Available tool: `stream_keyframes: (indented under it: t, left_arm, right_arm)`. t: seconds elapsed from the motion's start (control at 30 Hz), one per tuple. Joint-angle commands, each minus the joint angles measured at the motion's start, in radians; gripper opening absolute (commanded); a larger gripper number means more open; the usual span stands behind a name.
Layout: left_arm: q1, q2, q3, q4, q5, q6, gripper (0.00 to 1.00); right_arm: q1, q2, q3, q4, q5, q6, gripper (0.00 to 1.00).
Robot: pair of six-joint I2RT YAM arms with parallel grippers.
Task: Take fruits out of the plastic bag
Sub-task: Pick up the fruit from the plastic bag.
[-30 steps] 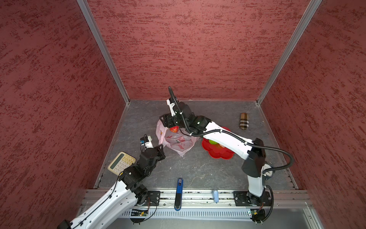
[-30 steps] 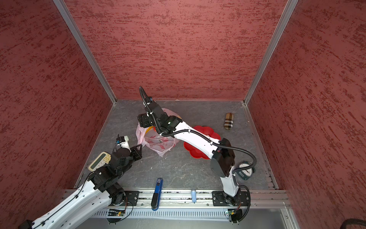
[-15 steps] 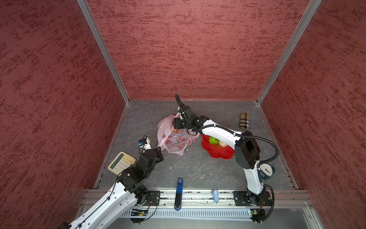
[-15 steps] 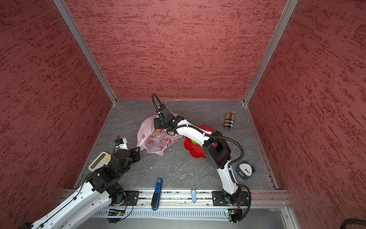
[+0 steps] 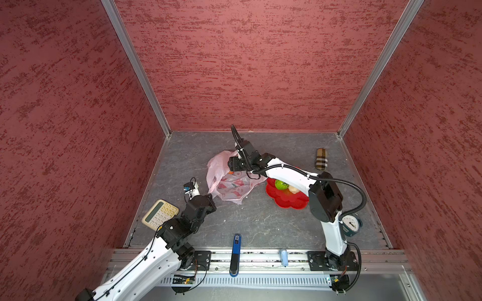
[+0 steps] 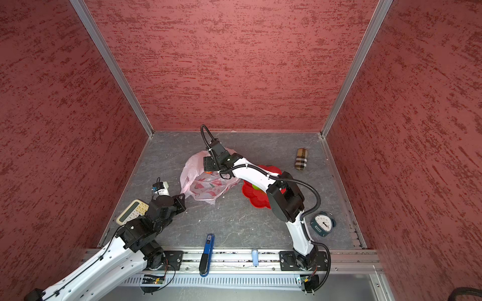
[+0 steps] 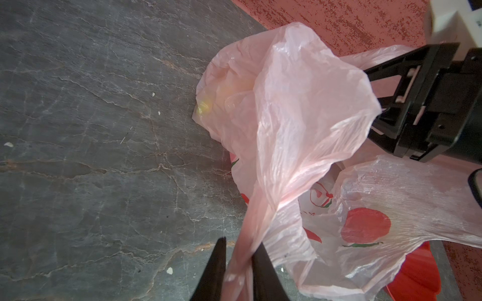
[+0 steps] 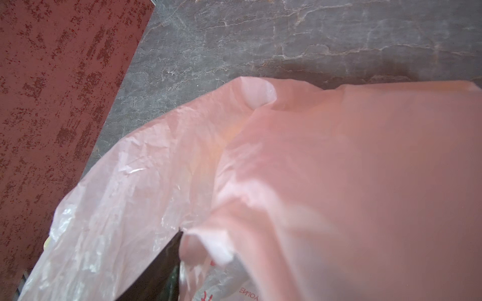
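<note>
the plastic bag (image 5: 229, 183) lay crumpled on the grey table (image 5: 260, 224), with its mouth turned up and gaping. the left arm reached low and forward to the bag's near corner, its wrist almost level. the left gripper (image 7: 241, 247) was clenched on a twisted handle (image 7: 257, 208) of the bag, and the strip ran taut from the jaws up into the bag. the right arm arched high over the red plate (image 5: 287, 203) just beside the bag. its elbow was raised, its forearm stretched to the bag's far side, and its wrist bent down so that the right gripper (image 5: 231, 168) dipped into the bag's mouth. its jaws stood well apart, but a fold of the bag hid the tips, so i could not tell whether they gripped anything. a green fruit (image 5: 280, 184) and a beige fruit (image 5: 293, 189) lay on the plate, outside the bag. a yellow fruit (image 7: 204, 108) showed faintly through the bag's film, at the end away from the left gripper.
</note>
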Motion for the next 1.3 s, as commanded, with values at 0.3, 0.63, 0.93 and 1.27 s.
stream_keyframes:
  t: [0.3, 0.63, 0.93, 1.27]
  left_arm:
    - [-0.001, 0.041, 0.041, 0.084, 0.007, 0.026, 0.20]
    - [-0.002, -0.011, 0.038, 0.058, 0.016, 0.012, 0.19]
    - [-0.002, -0.058, -0.013, 0.023, 0.051, -0.031, 0.19]
    - [-0.002, -0.094, -0.060, 0.035, 0.083, -0.055, 0.19]
  right_arm:
    - [0.072, -0.204, -0.179, -0.005, 0.000, 0.019, 0.68]
    - [0.065, -0.042, -0.090, 0.008, 0.009, 0.042, 0.70]
    - [0.037, 0.120, 0.032, 0.062, 0.066, 0.124, 0.81]
    - [0.011, 0.226, 0.082, 0.108, 0.133, 0.280, 0.85]
